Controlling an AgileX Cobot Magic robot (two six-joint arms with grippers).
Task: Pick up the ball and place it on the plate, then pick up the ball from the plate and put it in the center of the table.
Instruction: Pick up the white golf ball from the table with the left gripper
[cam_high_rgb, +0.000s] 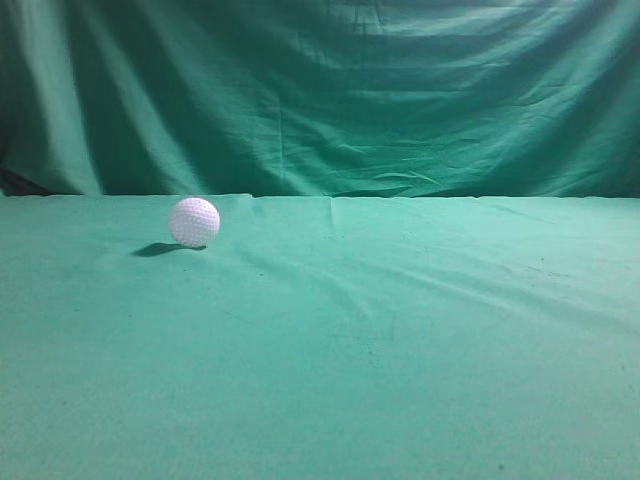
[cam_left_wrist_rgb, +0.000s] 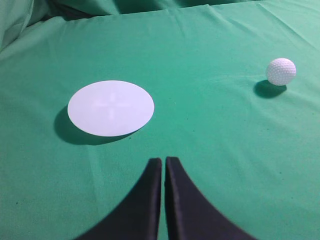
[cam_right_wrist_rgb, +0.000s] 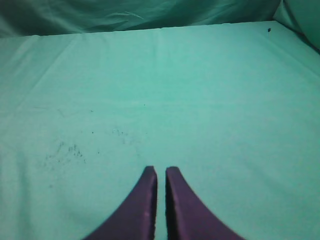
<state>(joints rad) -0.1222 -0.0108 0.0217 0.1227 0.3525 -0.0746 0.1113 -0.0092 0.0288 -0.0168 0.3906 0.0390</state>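
Clearly the first step is not yet begun: the ball sits alone on the counter, left of middle and toward the back edge in the exterior view, with nothing touching it. From the left wrist, the ball lies off to the right and farther out, well apart from the plate, which rests flat on the counter just ahead of the left tool.

Both tools are closed and hold nothing. The left one's fingers are pressed almost together with only a thin slit between them, and the right tool looks the same over bare cloth.

To do the pickup well, I judge the left arm the better choice, since both ball and plate are in its view. It should open wide before descending, center the fingers on either side of the ball, and come down straight. A round dimpled ball on wrinkled cloth will likely roll if one finger nudges it first. Grip at the widest part, gently but firmly.

Count: one ball, one plate, two tools, one counter.
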